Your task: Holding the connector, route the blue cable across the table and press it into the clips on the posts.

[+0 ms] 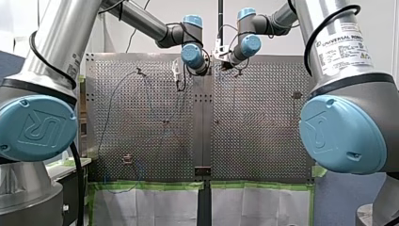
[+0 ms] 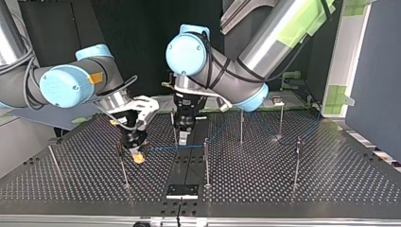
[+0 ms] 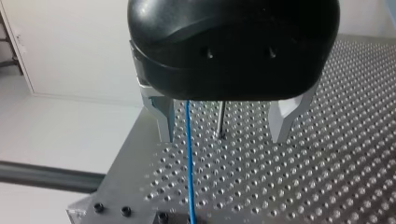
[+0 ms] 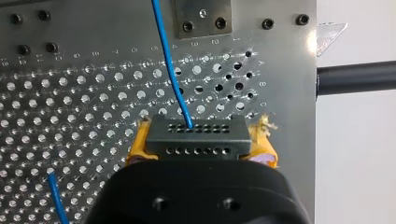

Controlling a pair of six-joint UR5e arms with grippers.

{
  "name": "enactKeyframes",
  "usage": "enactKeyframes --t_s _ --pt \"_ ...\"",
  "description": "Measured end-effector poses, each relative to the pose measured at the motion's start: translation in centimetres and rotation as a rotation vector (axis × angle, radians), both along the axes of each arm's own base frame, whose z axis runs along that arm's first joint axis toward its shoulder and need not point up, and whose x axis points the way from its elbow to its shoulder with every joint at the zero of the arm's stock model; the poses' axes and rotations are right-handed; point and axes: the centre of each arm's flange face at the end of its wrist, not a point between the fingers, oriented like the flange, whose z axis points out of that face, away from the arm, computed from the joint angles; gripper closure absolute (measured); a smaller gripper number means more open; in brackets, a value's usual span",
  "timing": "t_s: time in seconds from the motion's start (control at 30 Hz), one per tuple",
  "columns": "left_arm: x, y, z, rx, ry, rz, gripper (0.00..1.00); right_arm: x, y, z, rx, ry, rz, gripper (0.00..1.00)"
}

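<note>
In the right wrist view my right gripper is shut, its yellow pads clamping a black multi-hole connector. The blue cable leaves the connector's top and runs away over the perforated table. In the top view the right gripper hangs low beside a thin post. From there the cable runs level toward my left gripper. In the left wrist view the left gripper is open, and the cable passes between its metal fingers, near one finger, untouched. A post stands just ahead.
Several thin clip posts stand across the table. A small black plate sits at the table's edge nearest the top view's camera. Green tape lines the table edge in the front view. Both grippers work close together at the far middle.
</note>
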Motion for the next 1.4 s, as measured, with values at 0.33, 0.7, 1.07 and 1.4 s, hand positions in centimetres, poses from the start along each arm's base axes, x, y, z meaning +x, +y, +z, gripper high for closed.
enactKeyframes --t_s 0.33,0.7,1.07,1.4 --pt "3.1 0.6 2.6 -0.032 -0.051 0.027 0.00 0.0 0.0 0.0 -0.001 0.001 0.000 1.00" --pt "6.1 -0.6 1.0 -0.007 -0.015 0.020 0.00 0.0 0.0 0.0 -0.004 -0.001 -0.001 1.00" --pt "6.0 -1.5 -0.9 0.035 0.007 0.075 0.26 0.0 -0.1 0.0 -0.004 -0.001 -0.002 1.00" --pt "5.3 -2.0 -0.9 0.049 0.003 0.106 1.00 0.0 0.0 0.0 -0.003 0.000 -0.001 1.00"
